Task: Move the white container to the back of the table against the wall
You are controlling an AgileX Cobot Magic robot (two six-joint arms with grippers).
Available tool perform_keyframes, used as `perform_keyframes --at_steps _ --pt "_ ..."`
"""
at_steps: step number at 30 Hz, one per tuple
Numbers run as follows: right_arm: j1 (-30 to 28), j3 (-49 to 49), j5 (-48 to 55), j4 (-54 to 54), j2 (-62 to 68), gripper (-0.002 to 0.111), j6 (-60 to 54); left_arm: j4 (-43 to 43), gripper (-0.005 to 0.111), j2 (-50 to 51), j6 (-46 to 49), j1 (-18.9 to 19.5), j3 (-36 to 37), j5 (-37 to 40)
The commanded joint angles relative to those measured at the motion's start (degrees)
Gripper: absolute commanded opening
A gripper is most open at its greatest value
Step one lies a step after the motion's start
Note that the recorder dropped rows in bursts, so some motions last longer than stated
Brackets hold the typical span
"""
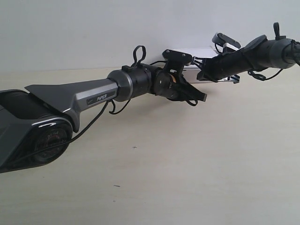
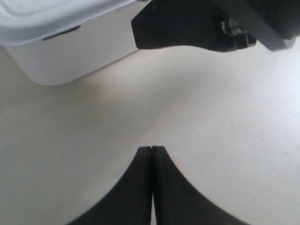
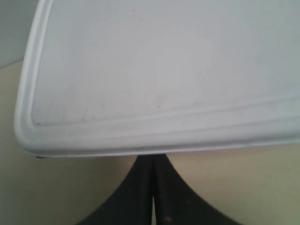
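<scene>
table: pale beige wood-grain, dark specks | wall: plain grey-white

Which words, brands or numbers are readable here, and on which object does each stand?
"PiPER": on the arm at the exterior view's left.
Round joint cover of that arm: print too blurred to read.
White container: no text visible.

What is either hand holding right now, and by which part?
Nothing. Both are shut and empty: the left hand is apart from the container, and the right hand has its tips at the container's rim.
</scene>
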Motion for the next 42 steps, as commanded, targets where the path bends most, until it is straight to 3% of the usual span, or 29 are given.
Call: perform_keyframes --at_steps 1,8,20,26,32,34,39,42 --pt "-0.17 -0.79 1.19 -4.95 -2.09 0.000 2.69 -0.53 0.000 -0.87 0.21 0.40 -0.45 0.80" --pt "-0.17 -0.79 9.96 -24.24 -5.80 0.000 17.22 -0.99 0.000 -2.77 0.28 -0.82 -0.35 3.41" --pt "-2.18 3.07 25.59 -25.89 -15.58 0.000 18.53 -0.99 0.000 -7.58 2.25 -5.10 -0.12 14.21" --pt "-3.27 20.00 19.30 -26.16 -31.79 0.000 15.54 -1.60 0.000 -14.08 3.06 -6.11 -0.12 21.87" --pt "-3.27 36.21 10.45 -25.63 -49.25 0.000 14.36 -1.60 0.000 -25.68 4.13 -6.26 -0.12 23.38" --pt "-3.27 40.37 6.98 -25.63 -56.27 0.000 14.37 -1.60 0.000 -31.03 5.38 -6.26 -0.12 27.45" --pt "-3.27 40.91 5.46 -25.63 -62.53 0.000 14.37 -1.60 0.000 -38.69 6.76 -7.69 0.73 34.13" --pt "-3.27 40.91 6.37 -25.63 -63.72 0.000 14.37 -1.26 0.000 -45.35 7.67 -10.43 8.72 34.93"
